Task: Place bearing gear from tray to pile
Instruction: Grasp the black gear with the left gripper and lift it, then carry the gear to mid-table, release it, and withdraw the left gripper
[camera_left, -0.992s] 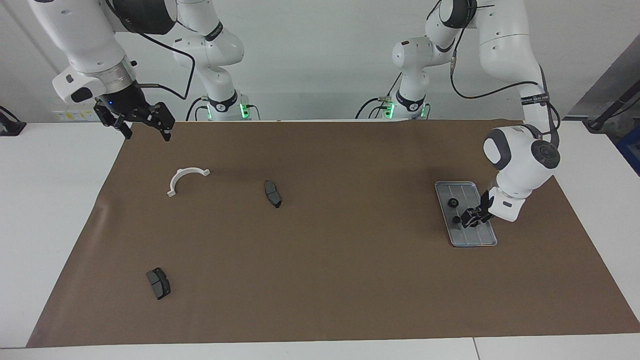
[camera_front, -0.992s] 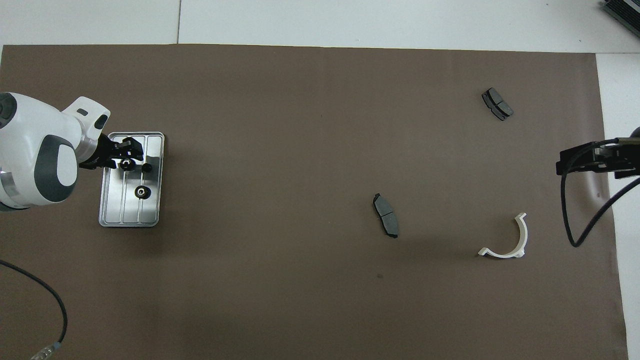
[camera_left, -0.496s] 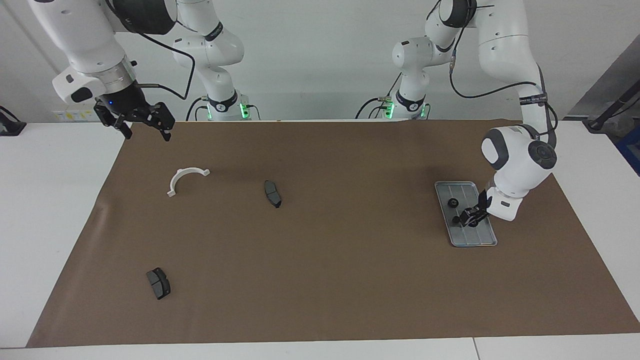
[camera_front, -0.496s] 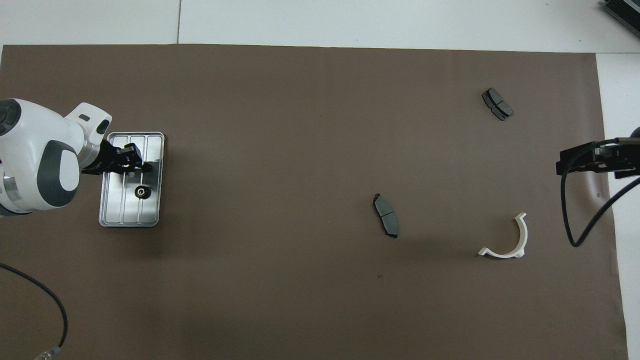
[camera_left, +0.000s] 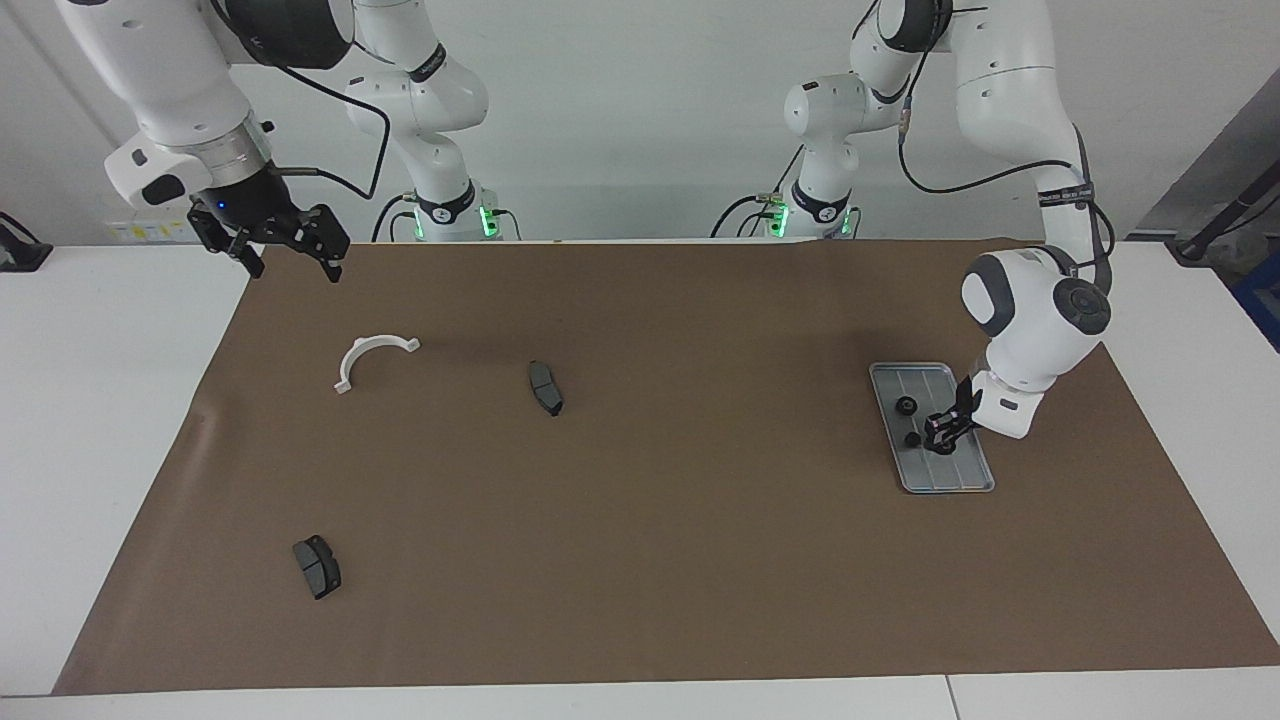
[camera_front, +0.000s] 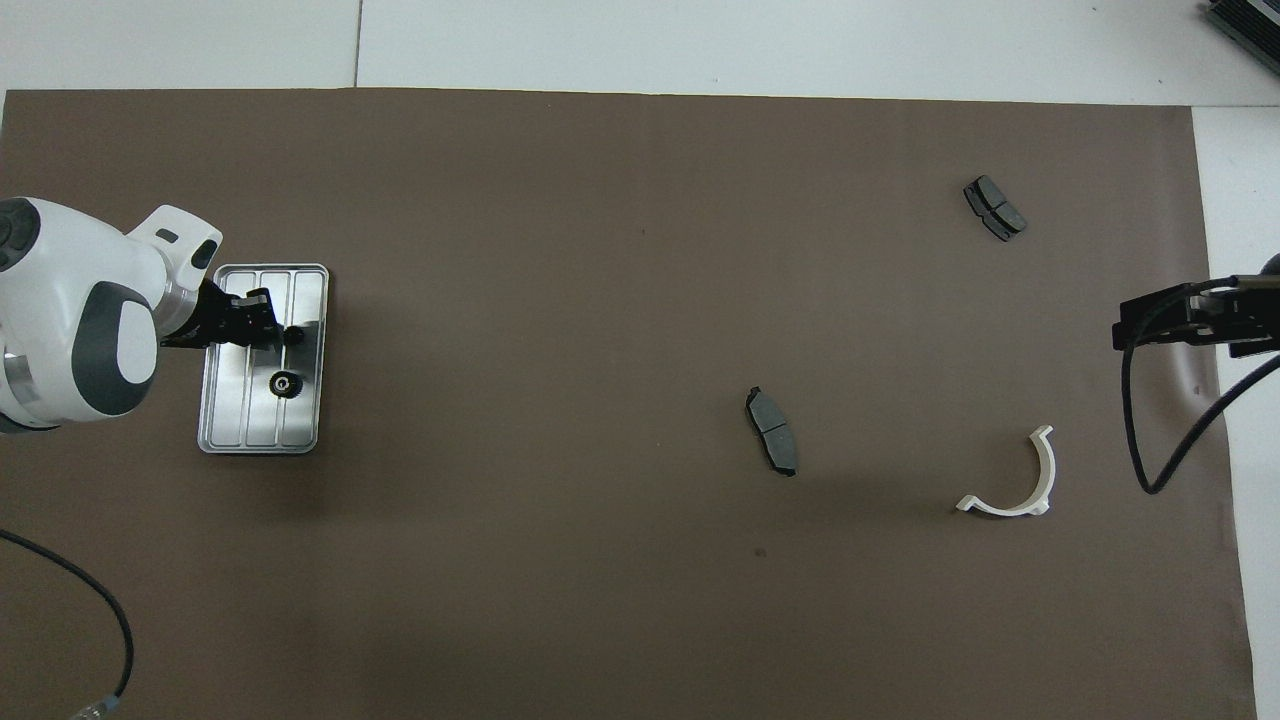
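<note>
On the tray (camera_left: 935, 480), left gripper (camera_left: 940, 440) narrower than before around a gear, right gripper (camera_left: 290, 255) wide, waiting.

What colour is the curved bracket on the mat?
White; the bracket shows best in the overhead view.

left tool (camera_left: 941, 436) low in tray (camera_left: 915, 475) beside two gears (camera_left: 907, 405); right tool (camera_left: 292, 258) raised, waiting.

A brown mat (camera_left: 640, 560) covers a white table (camera_left: 100, 420) before a pale wall (camera_left: 640, 120).
</note>
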